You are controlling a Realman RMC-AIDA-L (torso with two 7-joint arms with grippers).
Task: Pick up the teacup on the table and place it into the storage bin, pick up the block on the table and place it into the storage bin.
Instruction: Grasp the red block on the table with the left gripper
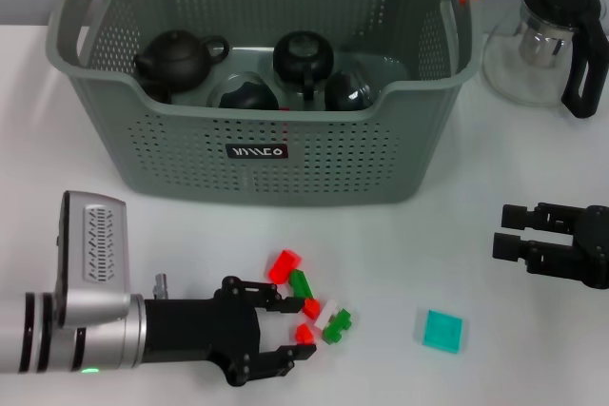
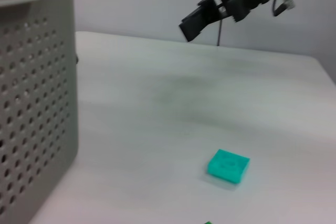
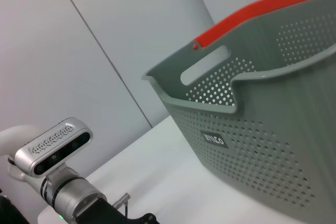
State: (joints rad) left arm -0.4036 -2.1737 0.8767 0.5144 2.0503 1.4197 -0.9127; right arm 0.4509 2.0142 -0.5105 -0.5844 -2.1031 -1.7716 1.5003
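1. The red and green blocks point(image 1: 310, 303) lie in a small cluster on the white counter point(image 1: 400, 244), near the front edge and just short of the storage bin's near wall.
2. The left gripper point(image 1: 297, 327) lies low on the counter, jaws spread around the cluster's left side, one fingertip touching a red piece.
3. The storage bin point(image 1: 276, 154) stands at the far centre, holding dark teapots point(image 1: 176, 57) and cups.
4. A teal block point(image 1: 442, 331) sits alone to the right with open counter around it.
5. The right gripper point(image 1: 519, 232) hovers at the right edge, jaws parted and empty.
6. A glass pitcher point(image 1: 547, 40) stands at the far right.
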